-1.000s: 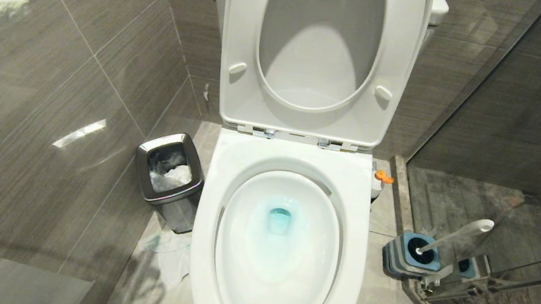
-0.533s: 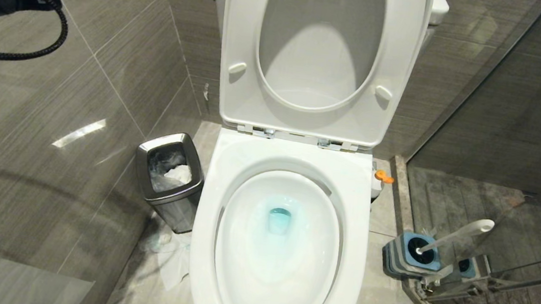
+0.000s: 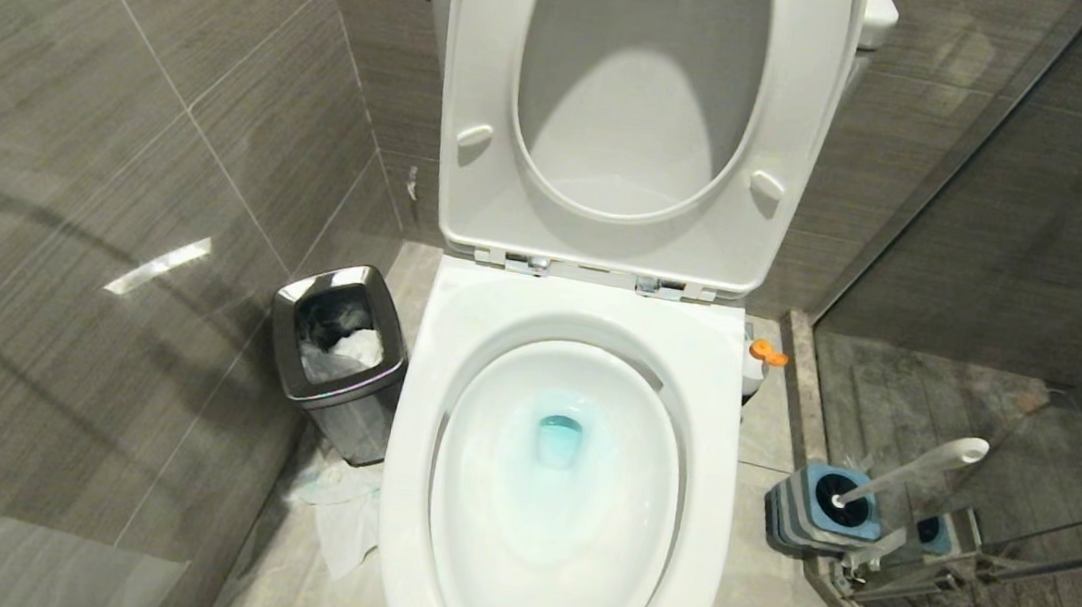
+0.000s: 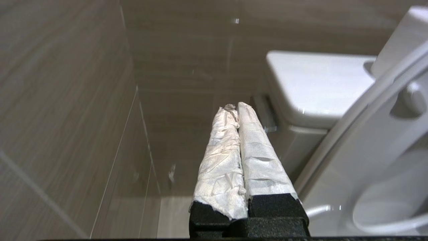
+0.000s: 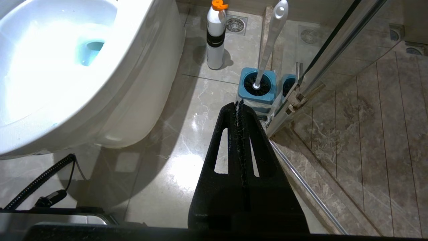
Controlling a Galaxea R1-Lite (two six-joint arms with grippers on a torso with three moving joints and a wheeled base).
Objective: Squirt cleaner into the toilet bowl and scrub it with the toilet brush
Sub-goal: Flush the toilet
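At the far left of the head view, only a dark part of the left arm and its coiled cable show, high against the grey tiled wall. In the left wrist view the left gripper (image 4: 234, 108) has its paper-wrapped fingers (image 4: 220, 164) pressed together, empty, pointing at the wall beside the cistern (image 4: 317, 87). Further right, a small steel bin (image 3: 339, 363) with crumpled white paper inside stands on the floor just beside the toilet bowl (image 3: 713, 483), and more paper lies on the floor in front of it. The bowl's seat and lid stand upright, and teal-blue liquid tints the water in the basin. Right of the bowl, the cleaner (image 3: 761, 359) stands upright on the floor close to the rim, its orange cap showing. Further right, the toilet brush (image 3: 915, 472) sits in its blue-and-grey holder (image 3: 805, 517), handle leaning, next to the glass shower door (image 5: 334, 47). The right gripper (image 5: 239, 103) is held well back from the holder, pointing toward it, its black fingers pressed together on nothing.
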